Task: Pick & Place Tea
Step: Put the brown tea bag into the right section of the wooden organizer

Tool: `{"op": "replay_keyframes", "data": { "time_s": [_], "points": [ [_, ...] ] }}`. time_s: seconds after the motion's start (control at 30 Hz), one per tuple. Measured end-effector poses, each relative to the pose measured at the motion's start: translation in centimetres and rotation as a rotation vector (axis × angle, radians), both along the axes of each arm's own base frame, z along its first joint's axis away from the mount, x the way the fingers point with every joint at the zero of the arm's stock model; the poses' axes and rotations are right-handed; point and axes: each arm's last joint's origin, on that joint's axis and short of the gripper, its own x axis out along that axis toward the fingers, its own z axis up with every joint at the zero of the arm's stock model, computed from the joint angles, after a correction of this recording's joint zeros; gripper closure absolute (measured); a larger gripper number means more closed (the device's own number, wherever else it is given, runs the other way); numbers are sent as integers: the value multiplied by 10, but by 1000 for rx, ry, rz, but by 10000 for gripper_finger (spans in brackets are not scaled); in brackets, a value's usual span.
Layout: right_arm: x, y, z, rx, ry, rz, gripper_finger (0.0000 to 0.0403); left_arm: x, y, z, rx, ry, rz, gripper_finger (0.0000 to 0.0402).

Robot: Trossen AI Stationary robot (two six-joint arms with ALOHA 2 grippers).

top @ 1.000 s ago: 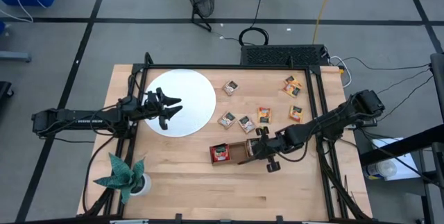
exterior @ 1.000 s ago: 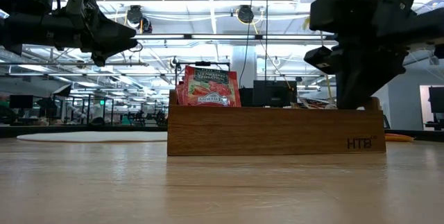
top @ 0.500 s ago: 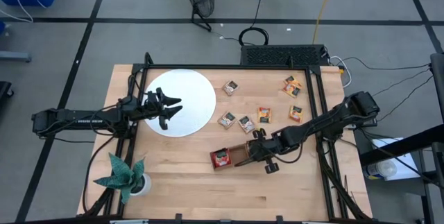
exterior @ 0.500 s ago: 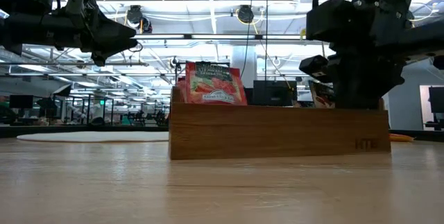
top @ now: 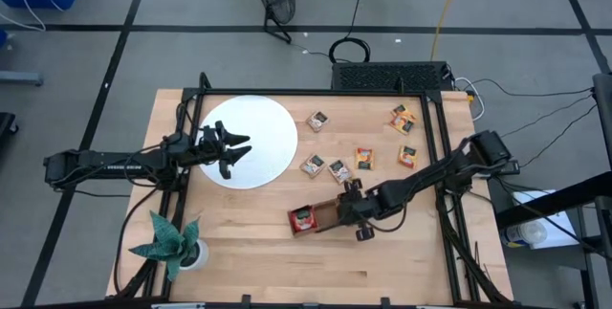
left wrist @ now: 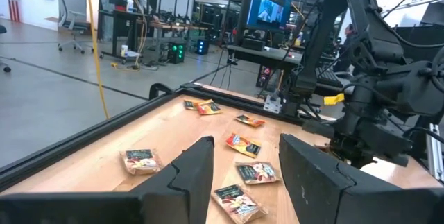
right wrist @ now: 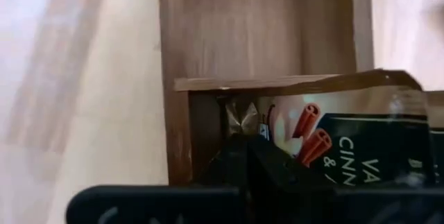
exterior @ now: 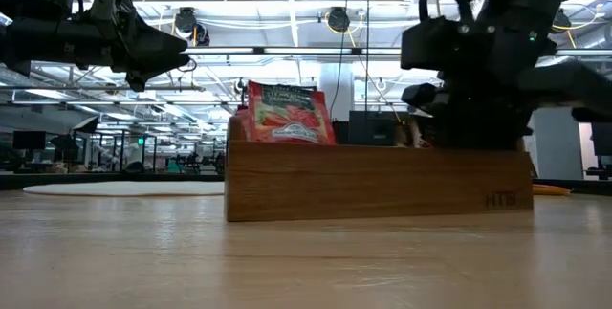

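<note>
A brown wooden tray lies near the table's middle, with red tea sachets standing upright in its left compartment. My right gripper points steeply down into the tray's right part, shut and empty beside a tea sachet printed with cinnamon sticks. Several loose sachets lie flat on the table beyond the tray. My left gripper hangs open and level above the white disc, holding nothing. My right gripper holds nothing between its two shut fingers. The fingers come from above, slanting down. The sachet stands on edge inside the tray, along a wooden divider; whether its lower edge rests on the tray floor does not show.
A green paper plant in a white pot stands at the near left. Black frame rails run along the table's left and right sides. Bare wood lies in front of the tray toward the near edge.
My right gripper has come down into the tray, tipping steeper, and stays shut. The tray has slid slightly toward the near edge.
</note>
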Motion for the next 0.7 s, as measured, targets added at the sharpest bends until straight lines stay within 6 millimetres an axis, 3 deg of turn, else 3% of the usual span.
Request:
{"op": "replay_keyframes", "data": {
  "time_s": [0.43, 0.7],
  "points": [
    [-2, 9, 7, -184, -151, -110, 403, 0, 0, 0, 0, 0, 0, 236],
    [0, 13, 11, -145, -175, -78, 403, 0, 0, 0, 0, 0, 0, 236]
  ]
}}
